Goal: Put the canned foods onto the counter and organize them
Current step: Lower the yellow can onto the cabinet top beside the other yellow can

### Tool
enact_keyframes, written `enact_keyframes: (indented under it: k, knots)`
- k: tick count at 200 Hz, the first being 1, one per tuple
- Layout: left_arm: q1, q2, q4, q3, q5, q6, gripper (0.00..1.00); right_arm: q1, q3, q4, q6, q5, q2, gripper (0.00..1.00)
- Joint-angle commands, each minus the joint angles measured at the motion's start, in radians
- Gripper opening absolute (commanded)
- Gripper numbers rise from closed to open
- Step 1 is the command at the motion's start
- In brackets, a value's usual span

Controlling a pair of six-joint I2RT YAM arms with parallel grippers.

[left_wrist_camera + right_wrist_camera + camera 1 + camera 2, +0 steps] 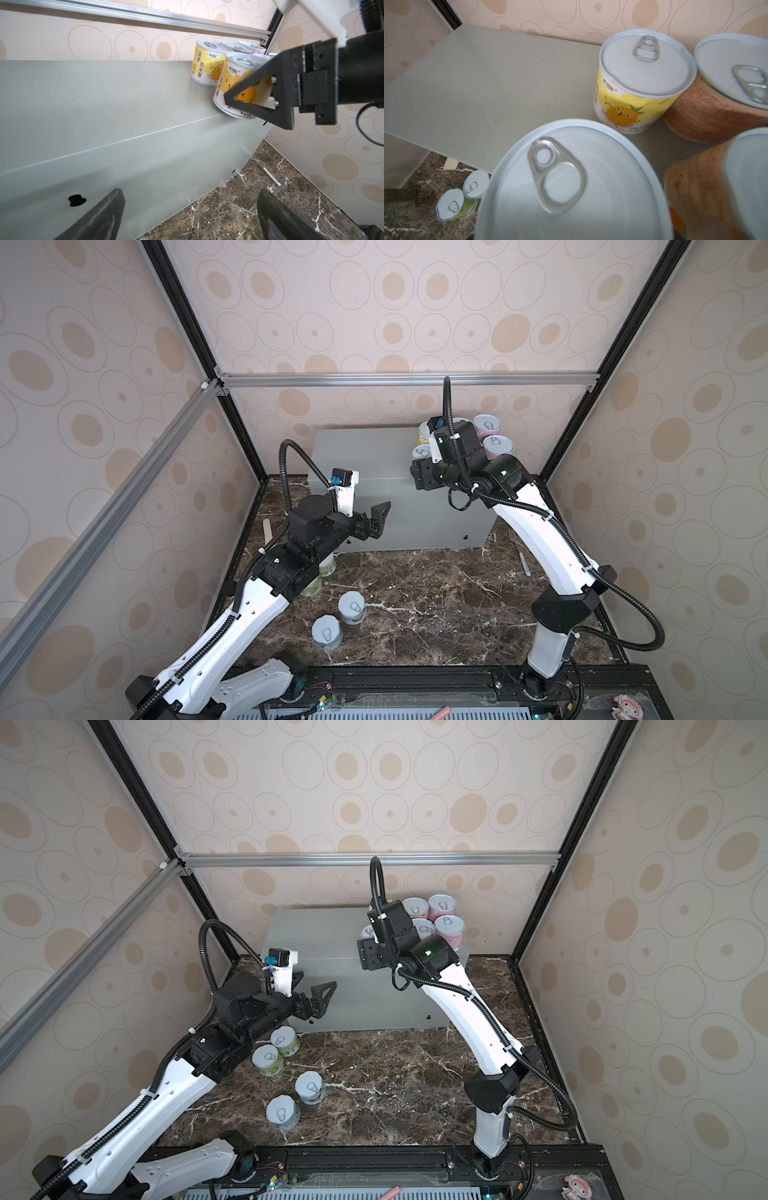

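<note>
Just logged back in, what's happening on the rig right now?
The right pincer grips a yellow can at the front edge of the counter, beside the other yellow can, with orange cans and pink cans alongside. The left pincer hangs open and empty before the counter. Two green cans and two blue cans wait on the marble.
</note>
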Motion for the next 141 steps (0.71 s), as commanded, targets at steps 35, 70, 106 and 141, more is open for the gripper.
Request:
enact_keyframes:
  k: [35,70,106,141]
  knots:
    - [0.017,-0.012,0.034,-0.007,0.005,0.021,0.99,-0.045,0.103,0.027,-0.009,-0.047,0.050,0.66]
    - [0.025,-0.008,0.042,-0.018,0.010,0.017,0.99,-0.055,0.122,0.026,-0.015,-0.050,0.083,0.69]
    - [0.029,-0.003,0.045,-0.020,0.015,0.017,0.99,-0.060,0.144,0.015,-0.017,-0.059,0.110,0.82]
    - [0.033,0.006,0.040,-0.008,0.015,0.016,0.99,-0.060,0.160,0.010,-0.023,-0.067,0.109,0.92]
